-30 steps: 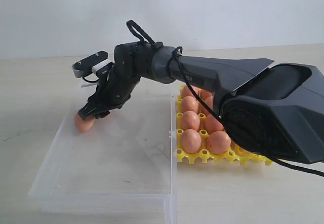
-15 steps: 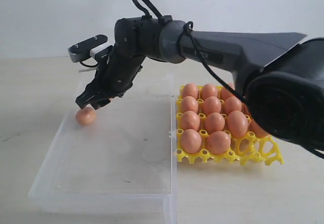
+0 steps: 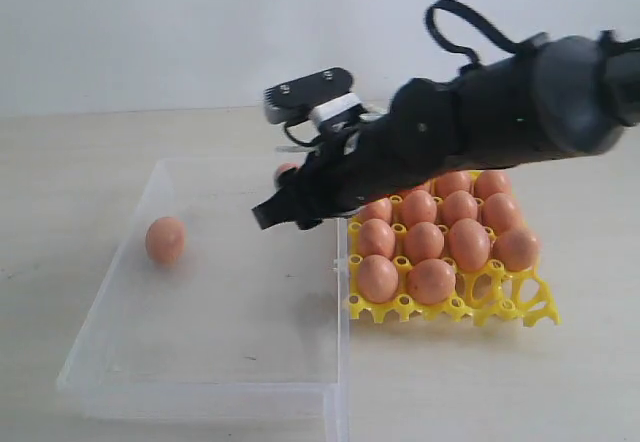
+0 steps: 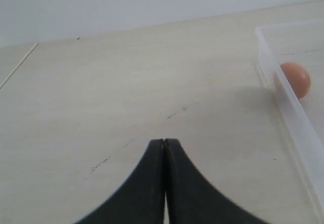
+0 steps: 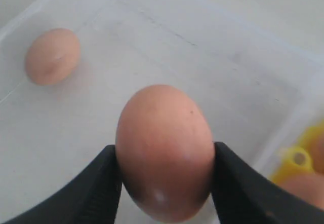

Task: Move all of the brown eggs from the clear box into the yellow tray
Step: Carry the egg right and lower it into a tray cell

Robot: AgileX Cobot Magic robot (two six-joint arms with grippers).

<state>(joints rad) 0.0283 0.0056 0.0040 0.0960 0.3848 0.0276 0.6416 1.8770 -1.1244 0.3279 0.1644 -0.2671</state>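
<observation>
Lifted toward the yellow tray [image 3: 500, 309], the right gripper [image 5: 164, 153] pinches a smooth, matte brown egg [image 5: 162, 133] over the clear box [image 3: 200, 397]; a second egg [image 3: 165, 240] lies inside. The left gripper [image 4: 164, 145] is pressed together.

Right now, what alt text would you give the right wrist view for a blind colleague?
The right gripper is shut on a smooth orange-brown oval egg, held over the shallow clear plastic box. A second egg lies on the box floor, and a corner of the bright yellow plastic egg tray shows beyond the box wall.
</observation>
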